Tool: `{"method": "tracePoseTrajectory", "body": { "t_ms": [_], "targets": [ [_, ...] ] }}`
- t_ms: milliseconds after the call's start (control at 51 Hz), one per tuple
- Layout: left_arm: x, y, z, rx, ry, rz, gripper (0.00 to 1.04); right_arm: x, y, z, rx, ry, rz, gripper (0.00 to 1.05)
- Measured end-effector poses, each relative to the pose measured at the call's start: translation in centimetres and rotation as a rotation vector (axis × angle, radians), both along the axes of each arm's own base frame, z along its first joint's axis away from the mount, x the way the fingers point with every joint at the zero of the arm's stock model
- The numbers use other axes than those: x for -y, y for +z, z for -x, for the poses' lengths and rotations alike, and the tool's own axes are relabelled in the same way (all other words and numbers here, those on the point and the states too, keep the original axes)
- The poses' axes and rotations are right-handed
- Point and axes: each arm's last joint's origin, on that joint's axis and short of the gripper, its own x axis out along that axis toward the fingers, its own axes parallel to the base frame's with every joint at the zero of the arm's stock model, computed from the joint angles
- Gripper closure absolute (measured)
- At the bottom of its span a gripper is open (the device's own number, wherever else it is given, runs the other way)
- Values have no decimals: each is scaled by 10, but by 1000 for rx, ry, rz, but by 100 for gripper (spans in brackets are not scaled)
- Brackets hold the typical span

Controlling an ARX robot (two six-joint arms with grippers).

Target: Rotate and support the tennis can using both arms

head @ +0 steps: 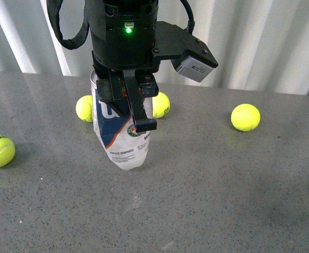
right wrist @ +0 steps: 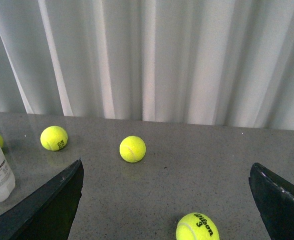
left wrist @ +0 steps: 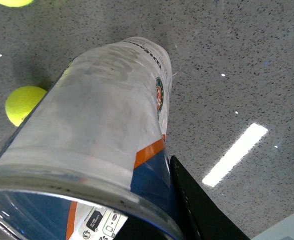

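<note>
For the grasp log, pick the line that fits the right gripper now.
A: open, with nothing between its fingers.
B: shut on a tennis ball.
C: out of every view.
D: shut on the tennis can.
A: the right wrist view shows the right gripper with its fingers spread wide and nothing held between them. The tennis can is held by the left gripper.

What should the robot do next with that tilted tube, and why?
Probably bring the open right claw over to the tennis can, low down: only the left claw grips it, near its rim, and it leans.
</note>
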Motion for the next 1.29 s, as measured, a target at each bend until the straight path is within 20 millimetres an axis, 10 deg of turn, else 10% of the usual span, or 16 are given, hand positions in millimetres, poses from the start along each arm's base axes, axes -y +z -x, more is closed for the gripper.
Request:
{"method": "tracePoseTrajectory", "body": {
  "t_ms": [627,1137,1294],
  "targets": [
    [7,-10,3,-56,-38,11,99,0,0,0,0,0,0,7],
    [8,-1,-4,-28,-37,18,8,0,0,0,0,0,0,7],
    [4,4,-5,-21,-13,61,7,0,0,0,0,0,0,7]
  ]
}}
